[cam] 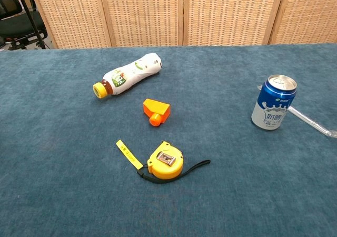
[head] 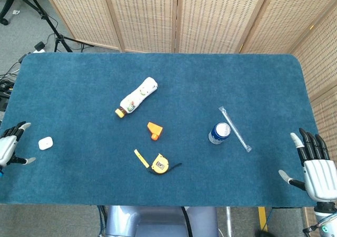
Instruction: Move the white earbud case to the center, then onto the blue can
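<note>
While nothing is yet grasped, stands at the very first step: reaching for the case (head: 45,142), which lies untouched on the felt near the table's (head: 68,79) left edge, well apart from the can (head: 219,133). Left hand (head: 9,149) hovers just beside the case at the table edge, fingers spread and empty. Right hand (head: 315,168) hangs off the right front corner, fingers likewise apart, holding nothing. Neither hand shows in the chest view. Next calls for bringing the left hand over the case, pinching it, and carrying it toward the middle, likely near the orange piece (head: 154,129) and tape measure (head: 159,164), short of the bottle (head: 137,97). Then up onto the upright can's narrow top, beside the straw (head: 235,129); probably a handover.
</note>
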Robot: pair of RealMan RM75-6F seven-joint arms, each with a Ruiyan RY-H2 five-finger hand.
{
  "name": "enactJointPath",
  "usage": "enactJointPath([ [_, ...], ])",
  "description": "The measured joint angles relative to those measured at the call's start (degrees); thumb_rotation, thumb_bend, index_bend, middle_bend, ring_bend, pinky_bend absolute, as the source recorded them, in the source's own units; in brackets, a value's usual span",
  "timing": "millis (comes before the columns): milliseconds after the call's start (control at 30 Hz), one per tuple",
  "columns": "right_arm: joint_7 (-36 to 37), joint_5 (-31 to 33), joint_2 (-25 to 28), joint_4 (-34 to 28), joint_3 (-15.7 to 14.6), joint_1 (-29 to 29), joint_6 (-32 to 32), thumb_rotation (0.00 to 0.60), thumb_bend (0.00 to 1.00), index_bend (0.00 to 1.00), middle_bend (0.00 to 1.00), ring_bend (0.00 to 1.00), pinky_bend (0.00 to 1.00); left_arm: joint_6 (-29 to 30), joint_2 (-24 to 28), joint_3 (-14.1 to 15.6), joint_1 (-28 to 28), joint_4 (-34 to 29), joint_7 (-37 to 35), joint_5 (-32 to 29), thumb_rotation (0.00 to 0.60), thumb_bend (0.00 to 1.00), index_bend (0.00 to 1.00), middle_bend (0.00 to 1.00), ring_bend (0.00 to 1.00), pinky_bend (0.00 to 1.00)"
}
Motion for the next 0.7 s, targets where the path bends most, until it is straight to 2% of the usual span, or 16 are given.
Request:
enactJointPath([
  [333, 1.61, 0.4, 0.66, -0.03, 0.13, -0.02, -0.04, 0.6, 0.0, 0.0, 0.0, 0.0, 0.0, -6.05, -1.36, -1.19, -2.47, 0.89, 3.26, -3.77, 0.6, 0.13, 0.34, 0.0, 0.0, 0.0],
  [433, 1.78, 0.36, 0.71, -0.06, 0.11, 0.01, -0.06, 0.6, 0.0, 0.0, 0.0, 0.0, 0.0, -8.6, -1.36, -1.63, -3.48, 0.46, 6.31, -6.09, 0.6, 0.16, 0.35, 0.0, 0.0, 0.0],
  [700, 2.11, 0.53, 0.82, -0.06, 0.08, 0.13, -0.39, 0.6, 0.0, 0.0, 0.0, 0.0, 0.0, -13.27, -2.1, -3.31, -5.56, 0.58, 11.88, -12.43, 0.6, 0.17, 0.35, 0.0, 0.0, 0.0],
])
